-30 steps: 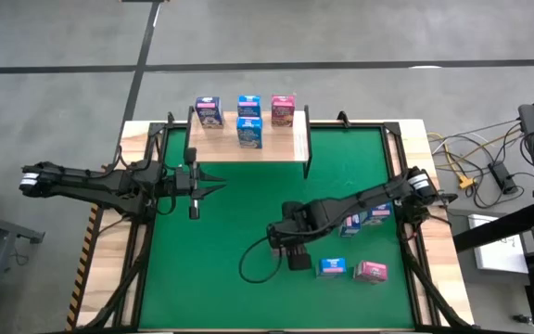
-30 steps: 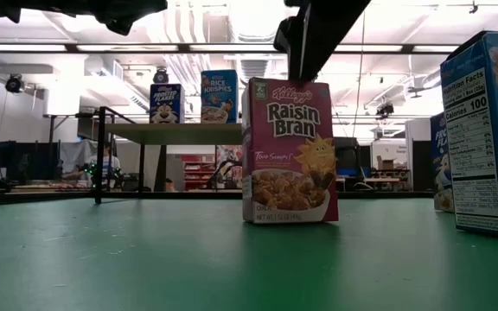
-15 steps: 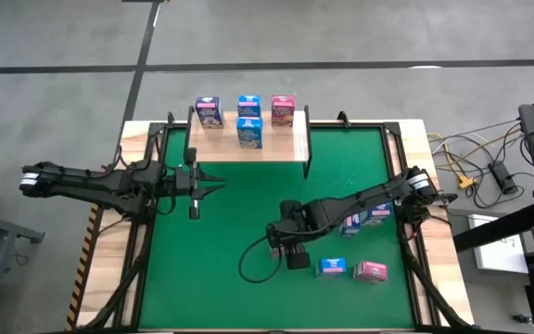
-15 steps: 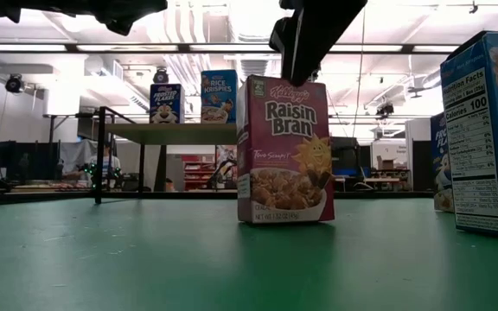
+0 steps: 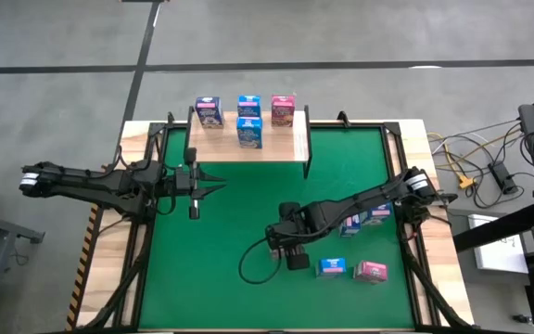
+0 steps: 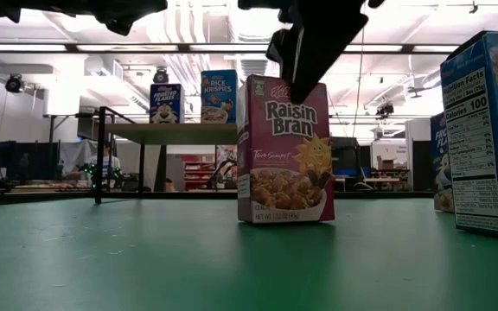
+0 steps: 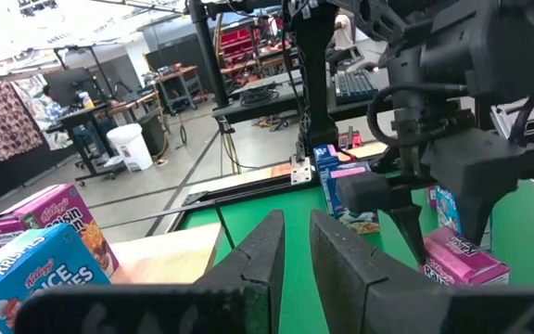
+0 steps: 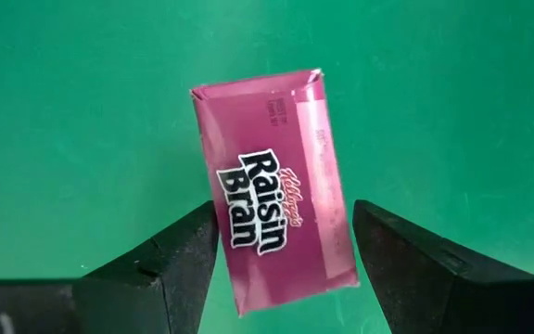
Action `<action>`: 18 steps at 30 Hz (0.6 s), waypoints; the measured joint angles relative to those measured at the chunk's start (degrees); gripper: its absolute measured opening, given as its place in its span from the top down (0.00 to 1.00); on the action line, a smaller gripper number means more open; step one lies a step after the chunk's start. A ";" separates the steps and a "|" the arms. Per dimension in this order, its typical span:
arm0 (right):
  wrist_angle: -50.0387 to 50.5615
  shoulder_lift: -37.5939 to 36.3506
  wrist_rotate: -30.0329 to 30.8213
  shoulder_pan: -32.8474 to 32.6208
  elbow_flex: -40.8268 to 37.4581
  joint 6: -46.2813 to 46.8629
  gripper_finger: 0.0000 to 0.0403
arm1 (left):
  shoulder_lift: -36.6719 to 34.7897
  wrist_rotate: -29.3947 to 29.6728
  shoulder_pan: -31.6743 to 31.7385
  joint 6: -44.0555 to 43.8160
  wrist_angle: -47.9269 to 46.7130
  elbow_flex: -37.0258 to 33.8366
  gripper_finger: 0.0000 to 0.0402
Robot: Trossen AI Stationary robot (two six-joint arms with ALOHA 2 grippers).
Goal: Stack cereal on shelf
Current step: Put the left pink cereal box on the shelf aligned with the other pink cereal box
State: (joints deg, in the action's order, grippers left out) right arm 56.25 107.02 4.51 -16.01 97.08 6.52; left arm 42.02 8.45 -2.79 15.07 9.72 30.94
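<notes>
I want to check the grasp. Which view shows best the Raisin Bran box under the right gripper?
The right wrist view: the Raisin Bran box top lies between open fingers. Low view shows its front; high view hides it; left wrist view shows only its top.

Light: bright, even, from ceiling strip lights (image 6: 102, 45).
Shadows: faint.
Blur: near dark fingers (image 7: 276, 255), apparently out of focus.

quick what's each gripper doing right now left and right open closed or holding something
Left gripper: nearly closed, holding nothing, beside the light wooden shelf.
Right gripper: open, fingers straddling the top of the upright magenta Raisin Bran cardboard box, not clamped.
</notes>
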 joint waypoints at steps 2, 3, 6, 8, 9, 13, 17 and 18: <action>-0.09 -0.04 -0.02 0.04 0.00 -0.02 0.44 | 0.00 0.00 -0.02 -0.15 0.00 0.00 0.91; -0.09 -0.07 -0.04 0.02 0.00 -0.04 0.45 | 0.00 0.00 0.00 -0.15 0.00 0.00 0.91; -0.01 -0.09 -0.37 0.02 0.00 -0.17 0.51 | 0.00 0.00 -0.02 -0.17 -0.02 0.00 0.91; -0.04 -0.08 -0.48 0.04 0.00 -0.20 0.54 | 0.00 0.00 0.00 -0.16 -0.04 0.00 0.91; -0.03 -0.09 -0.48 0.04 0.00 -0.25 0.56 | 0.02 0.00 0.00 -0.16 -0.04 0.00 0.91; -0.02 -0.09 -0.48 0.04 0.00 -0.46 0.59 | 0.02 0.00 0.00 -0.15 -0.13 0.00 0.91; 0.17 -0.09 -0.65 0.04 0.18 -0.12 0.60 | 0.01 0.00 -0.01 -0.15 -0.15 0.00 0.91; 0.52 -0.08 -0.73 0.04 0.58 0.02 0.60 | 0.02 0.00 -0.01 -0.17 -0.23 0.00 0.91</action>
State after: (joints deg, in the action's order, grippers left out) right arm 56.77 106.94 3.78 -15.97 97.66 6.54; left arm 42.04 8.45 -2.79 14.90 9.48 30.94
